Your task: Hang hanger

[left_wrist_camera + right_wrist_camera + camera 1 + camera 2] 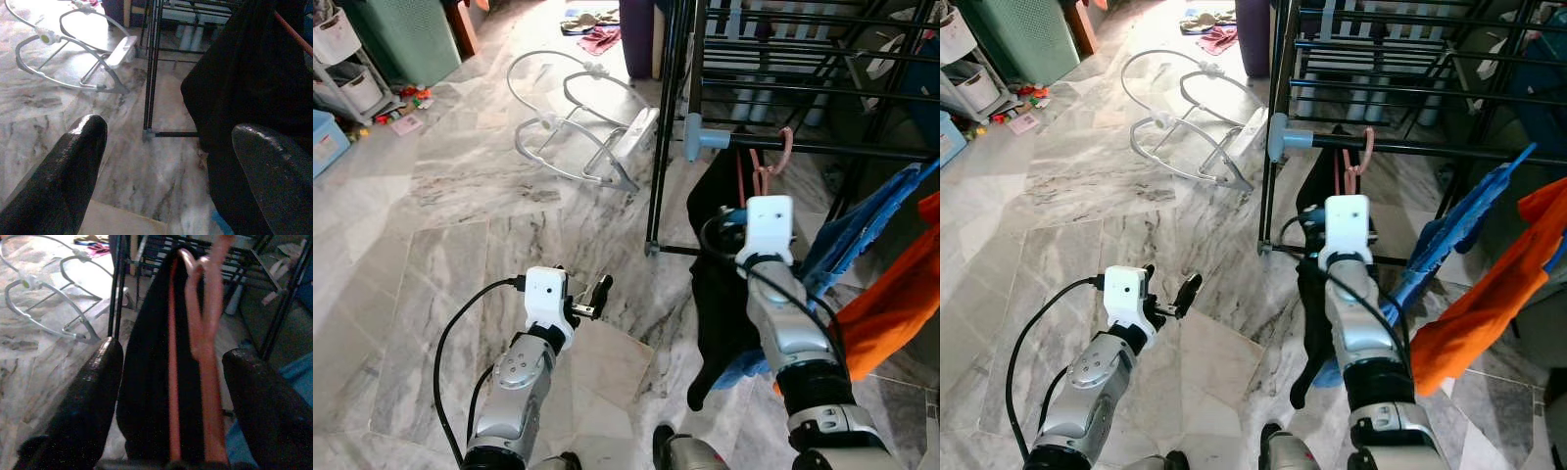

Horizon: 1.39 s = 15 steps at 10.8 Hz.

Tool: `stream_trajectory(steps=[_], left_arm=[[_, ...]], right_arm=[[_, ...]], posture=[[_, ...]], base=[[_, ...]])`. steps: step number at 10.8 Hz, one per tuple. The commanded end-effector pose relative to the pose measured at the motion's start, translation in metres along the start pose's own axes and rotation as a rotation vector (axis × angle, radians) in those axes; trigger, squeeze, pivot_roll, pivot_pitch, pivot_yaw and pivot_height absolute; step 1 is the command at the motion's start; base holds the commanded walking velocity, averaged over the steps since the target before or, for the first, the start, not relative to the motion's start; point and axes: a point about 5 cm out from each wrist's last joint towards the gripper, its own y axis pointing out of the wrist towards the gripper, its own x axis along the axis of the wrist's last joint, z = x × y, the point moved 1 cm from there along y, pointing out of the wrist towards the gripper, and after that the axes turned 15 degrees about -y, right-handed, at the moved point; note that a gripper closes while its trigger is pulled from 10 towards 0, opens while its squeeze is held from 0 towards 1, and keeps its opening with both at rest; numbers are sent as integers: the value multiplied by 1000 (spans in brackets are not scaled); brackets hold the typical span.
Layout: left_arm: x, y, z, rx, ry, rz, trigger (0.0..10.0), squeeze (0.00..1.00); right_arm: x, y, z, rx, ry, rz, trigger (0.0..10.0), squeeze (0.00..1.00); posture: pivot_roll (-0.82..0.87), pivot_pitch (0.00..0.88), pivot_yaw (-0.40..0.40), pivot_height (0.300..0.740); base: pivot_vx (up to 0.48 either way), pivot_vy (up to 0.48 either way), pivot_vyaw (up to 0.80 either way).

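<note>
While the black drying rack [773, 59] stands ahead on the marble floor [460, 196], the hook of the pink hanger [773, 162], carrying a black garment [715, 294], sits at its front rail. The right gripper [168, 382] has fingers spread either side of the hanger; whether they pinch it, I cannot tell. Best to confirm the hook seats fully over the rail before backing off. The left gripper [592, 299] hovers apart, empty.

Two silver arms, white wrist housings, looping black cables, glossy black fingers [73, 171] — possibly rubber-coated
</note>
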Motion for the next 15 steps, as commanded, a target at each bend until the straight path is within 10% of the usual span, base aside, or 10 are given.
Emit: stream_trajectory(steps=[1, 5, 13, 14, 15], left_arm=[[-7, -3, 2, 3, -3, 28, 10000, 0], [-2, -8, -12, -152, -56, 40, 10000, 0], [-6, -8, -13, -167, -45, 67, 10000, 0], [-8, -9, -14, -170, -40, 73, 10000, 0], [-9, -9, -14, -171, -39, 76, 10000, 0]], right_arm=[[-3, 1, 1, 3, 13, 25, 1176, 0], [-9, 2, -5, -24, 13, 52, 0, 0], [-24, 1, -12, -56, -7, 134, 1098, 0], [-25, 0, -12, -53, -9, 137, 0, 0], [-26, 0, -13, -54, -13, 139, 1922, 0]], posture=[[-164, 204, 26, 740], [-165, 201, 34, 740], [-168, 195, 36, 740], [-169, 196, 36, 740], [-171, 197, 36, 740]], base=[[0, 0, 0], [0, 0, 0], [0, 0, 0], [0, 0, 0], [0, 0, 0]])
